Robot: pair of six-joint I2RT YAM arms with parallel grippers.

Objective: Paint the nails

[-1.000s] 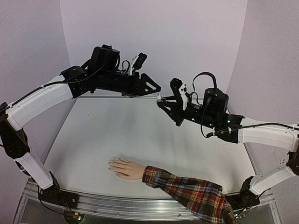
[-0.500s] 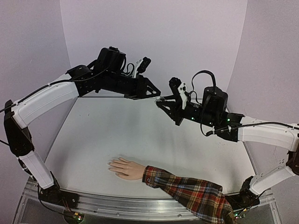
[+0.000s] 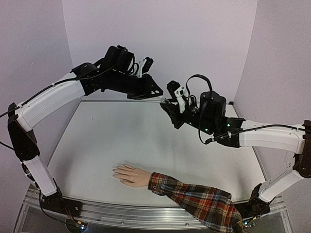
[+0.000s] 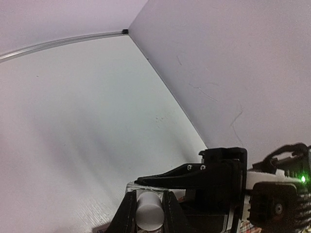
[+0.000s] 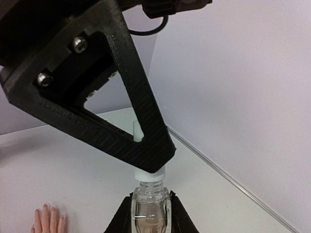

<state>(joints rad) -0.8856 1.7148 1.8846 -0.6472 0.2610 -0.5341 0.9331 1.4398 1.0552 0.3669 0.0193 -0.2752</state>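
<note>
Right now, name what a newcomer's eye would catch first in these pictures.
Two black grippers meet in mid-air over the far side of the table: the right gripper holds a small glass bottle, and the left gripper pinches its white cap. Near the front edge lies a pale hand in a red plaid sleeve, fingers spread.

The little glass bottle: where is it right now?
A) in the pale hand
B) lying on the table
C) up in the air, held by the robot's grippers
C: the right gripper clamps the bottle and the left gripper pinches its white cap, up above the table.
</note>
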